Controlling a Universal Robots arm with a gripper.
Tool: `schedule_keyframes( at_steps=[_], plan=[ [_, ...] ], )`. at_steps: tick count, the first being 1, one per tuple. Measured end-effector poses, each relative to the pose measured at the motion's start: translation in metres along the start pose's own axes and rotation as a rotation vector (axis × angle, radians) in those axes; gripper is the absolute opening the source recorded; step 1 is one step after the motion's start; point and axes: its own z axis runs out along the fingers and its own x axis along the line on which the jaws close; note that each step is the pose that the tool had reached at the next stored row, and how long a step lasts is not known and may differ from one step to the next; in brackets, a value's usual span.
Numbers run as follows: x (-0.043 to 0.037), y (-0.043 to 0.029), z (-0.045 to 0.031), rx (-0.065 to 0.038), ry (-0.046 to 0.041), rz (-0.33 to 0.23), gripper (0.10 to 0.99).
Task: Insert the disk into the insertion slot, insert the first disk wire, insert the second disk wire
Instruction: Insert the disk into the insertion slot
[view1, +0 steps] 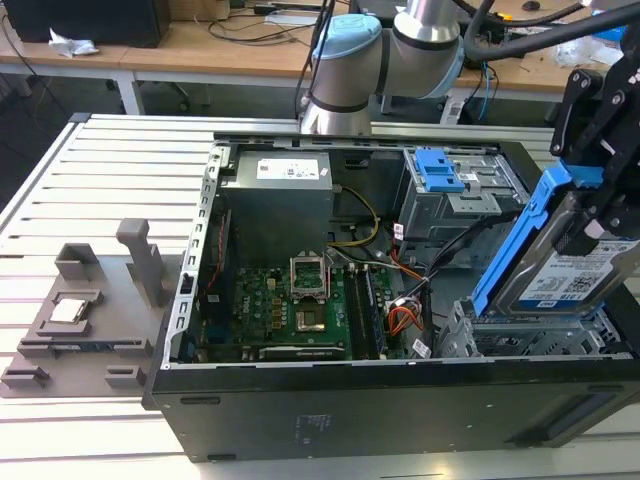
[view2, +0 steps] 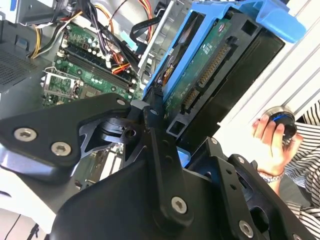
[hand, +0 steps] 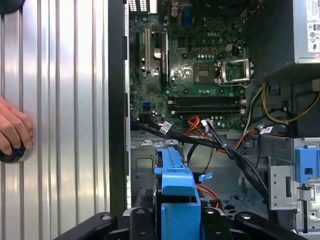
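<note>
One disk (view1: 572, 272) — blue-framed, white-labelled

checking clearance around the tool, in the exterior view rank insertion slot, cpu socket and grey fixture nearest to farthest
1. insertion slot, just below the tool and its held disk
2. cpu socket, further toward the exterior view's left
3. grey fixture, on the table, exterior view's far left
</note>
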Motion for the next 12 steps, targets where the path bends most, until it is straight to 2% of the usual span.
schedule_keyframes(
  at_steps=[5,9,12],
  plan=[
    [-0.0008,-0.0004,0.0076,0.000,0.0009,-0.026,0.361],
    [-0.0037,-0.0004,0.0090,0.000,0.0018,-0.042,0.361],
    [-0.0047,-0.0005,0.0129,0.000,0.0016,-0.042,0.361]
  ],
)
